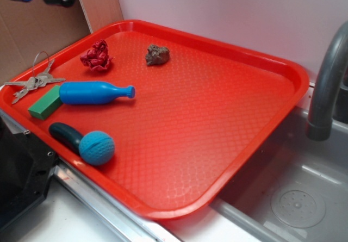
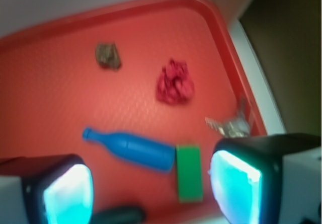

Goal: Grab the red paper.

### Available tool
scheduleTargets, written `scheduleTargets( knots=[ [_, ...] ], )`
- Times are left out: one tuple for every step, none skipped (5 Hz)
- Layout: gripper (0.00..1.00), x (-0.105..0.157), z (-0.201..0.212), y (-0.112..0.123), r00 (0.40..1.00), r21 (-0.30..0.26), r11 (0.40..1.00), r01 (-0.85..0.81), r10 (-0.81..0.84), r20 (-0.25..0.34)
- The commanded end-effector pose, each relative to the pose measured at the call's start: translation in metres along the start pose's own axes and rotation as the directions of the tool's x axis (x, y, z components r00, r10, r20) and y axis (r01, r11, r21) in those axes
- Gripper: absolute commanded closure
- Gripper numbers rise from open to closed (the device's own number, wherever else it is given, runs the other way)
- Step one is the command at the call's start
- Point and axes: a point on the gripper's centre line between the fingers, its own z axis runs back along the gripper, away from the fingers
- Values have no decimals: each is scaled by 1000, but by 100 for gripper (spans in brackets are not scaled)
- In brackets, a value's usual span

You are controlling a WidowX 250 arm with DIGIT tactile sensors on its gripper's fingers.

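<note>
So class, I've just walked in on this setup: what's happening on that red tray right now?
A robot arm hangs above the red tray, its hand open and holding nothing. The crumpled red paper lies untouched near the tray's far corner, with a brown rock apart from it. Closer in lie a blue bottle on its side, a green block, some keys at the rim, and a blue ball. No grab has begun.
</note>
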Motion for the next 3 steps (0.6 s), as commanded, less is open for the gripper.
scheduleTargets(
  knots=[
    [0,39,-80,25,996,75,994,80,-82,24],
    [0,59,-134,16,993,30,993,117,-117,-8],
    [0,63,-149,3,995,68,997,47,-53,86]
  ],
)
